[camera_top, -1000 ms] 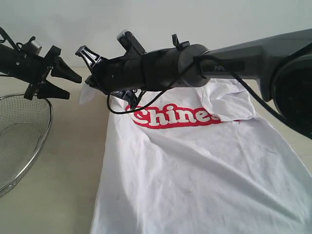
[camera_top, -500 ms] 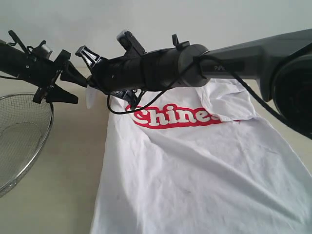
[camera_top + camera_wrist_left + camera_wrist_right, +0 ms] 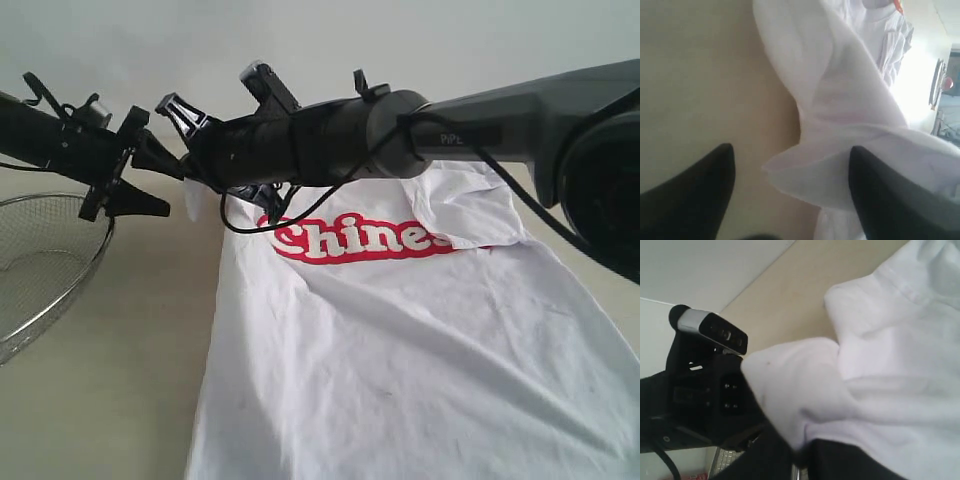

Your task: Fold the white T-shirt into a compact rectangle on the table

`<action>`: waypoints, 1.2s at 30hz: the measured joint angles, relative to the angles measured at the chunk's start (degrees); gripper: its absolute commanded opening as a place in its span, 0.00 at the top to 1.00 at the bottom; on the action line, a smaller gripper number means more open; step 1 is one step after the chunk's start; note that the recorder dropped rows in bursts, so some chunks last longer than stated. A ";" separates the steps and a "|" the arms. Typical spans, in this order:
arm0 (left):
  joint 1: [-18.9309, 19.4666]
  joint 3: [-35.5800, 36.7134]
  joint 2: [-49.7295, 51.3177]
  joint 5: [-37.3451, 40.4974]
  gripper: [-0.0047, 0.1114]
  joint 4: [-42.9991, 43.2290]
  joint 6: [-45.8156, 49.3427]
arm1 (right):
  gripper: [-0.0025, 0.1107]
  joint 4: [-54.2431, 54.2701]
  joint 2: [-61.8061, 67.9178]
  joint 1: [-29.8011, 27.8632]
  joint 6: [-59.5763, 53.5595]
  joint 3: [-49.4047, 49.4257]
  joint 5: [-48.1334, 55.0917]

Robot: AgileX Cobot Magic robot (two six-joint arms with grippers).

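Right end effector [image 3: 799, 452], reaching across the white T-shirt [image 3: 400, 350] toward 9 o'clock in the exterior view, is clamped on the shirt's sleeve [image 3: 840, 160] and holds that fabric raised off the tabletop [image 3: 110, 380]. Left end effector [image 3: 175, 192] faces it from 9 o'clock with its fingers [image 3: 700, 200] wide apart. The sleeve's hem hangs between them, and whether it touches the left one cannot be told. The rest of the shirt lies chest-up and spread flat, its red band [image 3: 360, 240] of white lettering toward 12 o'clock and a flap folded over the band's 3 o'clock end. A wire-mesh basket [image 3: 50, 290] sits at 9 o'clock, apart from the shirt.
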 measured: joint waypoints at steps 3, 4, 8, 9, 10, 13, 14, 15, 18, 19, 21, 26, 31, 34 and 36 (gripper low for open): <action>0.24 0.00 0.20 0.00 0.42 -5.10 0.40 | 0.98 0.00 0.00 -0.49 0.00 0.00 0.12; 0.32 0.00 0.20 0.00 0.42 -5.47 0.49 | 0.98 0.00 0.00 -0.49 0.00 0.00 0.12; 1.31 0.00 0.20 0.00 0.42 -6.72 0.61 | 0.98 0.00 0.00 -0.49 0.00 0.00 0.12; 1.46 0.00 0.09 0.00 0.42 -7.15 0.43 | 0.98 0.00 0.00 -0.49 0.00 0.00 0.12; 1.58 0.00 -0.27 0.00 0.42 -7.15 -0.23 | 0.98 0.00 0.00 -0.49 -0.04 0.00 0.12; 1.69 0.00 -1.97 0.00 0.42 -4.27 -1.74 | 0.98 0.00 0.00 -0.49 -0.04 0.00 0.02; 1.69 0.00 -2.62 0.00 0.42 -2.48 -2.40 | 0.98 0.00 0.00 -0.49 -0.04 0.00 -0.10; 1.69 0.00 -2.80 0.00 0.42 -1.62 -2.60 | 0.98 0.00 0.00 -0.49 -0.15 0.00 -0.22; 1.55 0.00 -2.88 0.00 0.43 2.51 -3.83 | 0.98 0.00 0.00 -0.49 -0.15 0.00 -0.42; 1.34 0.00 -2.88 0.00 0.44 3.92 -4.08 | 0.98 0.00 0.00 -0.49 -0.15 0.00 -0.42; 1.01 0.00 -2.88 0.00 0.48 5.22 -4.21 | 0.98 0.00 0.00 -0.49 -0.28 0.00 -0.42; 0.74 0.00 -3.62 0.10 0.62 5.58 -4.21 | 0.98 0.00 0.00 -0.49 -1.01 0.00 -0.42; 0.74 0.00 -6.87 0.10 0.79 3.19 -3.52 | 0.98 0.00 0.00 -0.49 0.03 0.00 0.40; 1.22 0.00 -9.14 0.10 0.88 1.54 -2.74 | 0.98 0.00 0.00 -0.49 0.02 0.00 1.25; 1.78 0.00 -10.99 0.10 0.92 0.16 -2.02 | 0.91 0.00 0.00 -0.49 0.02 0.00 2.52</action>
